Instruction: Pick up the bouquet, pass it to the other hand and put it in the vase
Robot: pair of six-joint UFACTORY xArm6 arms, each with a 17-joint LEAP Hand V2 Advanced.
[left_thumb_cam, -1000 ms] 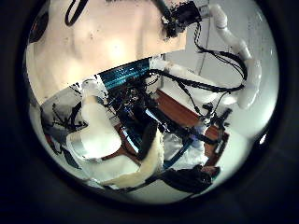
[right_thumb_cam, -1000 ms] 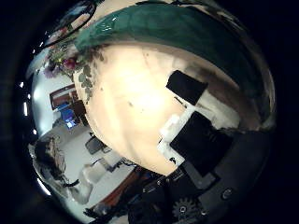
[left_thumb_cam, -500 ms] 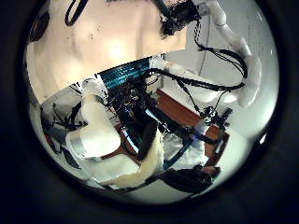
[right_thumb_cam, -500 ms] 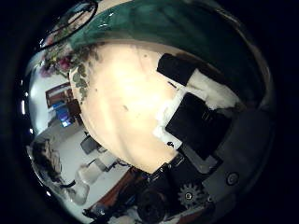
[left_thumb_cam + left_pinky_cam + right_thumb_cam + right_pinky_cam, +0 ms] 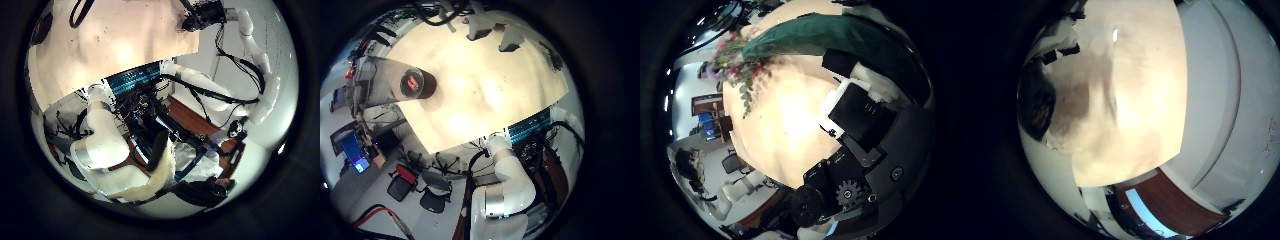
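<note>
You have no outside view here, only the palm cameras, so the colours stay unnamed. The table (image 5: 490, 90) shows as an unevenly lit top in all four views. From the right hand's (image 5: 855, 130) thumb side the bouquet (image 5: 790, 45) fills much of the frame, lying close to that palm: its wrapped cone runs beside the fingers (image 5: 865, 105) and its flower heads spread out over the table edge. You cannot tell whether those fingers are clamped on it. The vase (image 5: 395, 82) stands on the table near its edge, mouth toward the left palm. The left hand's fingers cannot be judged. Beyond the table you see chairs (image 5: 425, 190) and a screen (image 5: 355, 150)
</note>
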